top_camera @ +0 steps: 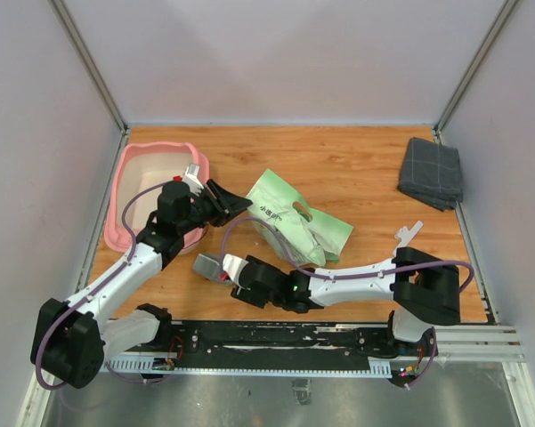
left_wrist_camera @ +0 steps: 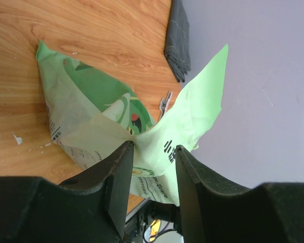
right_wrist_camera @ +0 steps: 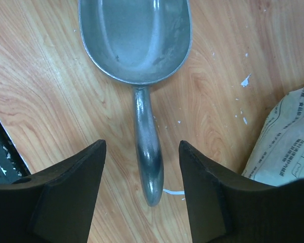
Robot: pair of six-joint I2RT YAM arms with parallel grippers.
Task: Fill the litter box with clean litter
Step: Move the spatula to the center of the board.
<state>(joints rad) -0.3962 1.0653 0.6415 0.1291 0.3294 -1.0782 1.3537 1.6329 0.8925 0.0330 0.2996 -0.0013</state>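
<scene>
Black and wedge-shaped, the left hand [left_wrist_camera: 153,147] is part open near the gathered, crinkled film of the pale green printed bag [left_wrist_camera: 91,101], whose loose flap stands up. The right hand [right_wrist_camera: 142,144] is spread, with a jaw on either side of the smooth rounded handle of the dull grey metal scoop [right_wrist_camera: 136,40] and clear of it. The scoop lies flat on the wood-grain worktop [top_camera: 338,169]. The litter box [top_camera: 125,173], pink plastic with a wide rounded rim and a cream inside, sits at the far left. A folded grey cloth [top_camera: 430,172] lies at the far right.

Pink rounded litter box [top_camera: 122,182], cream inside, upright at the far-left corner of the table [top_camera: 356,160].
</scene>
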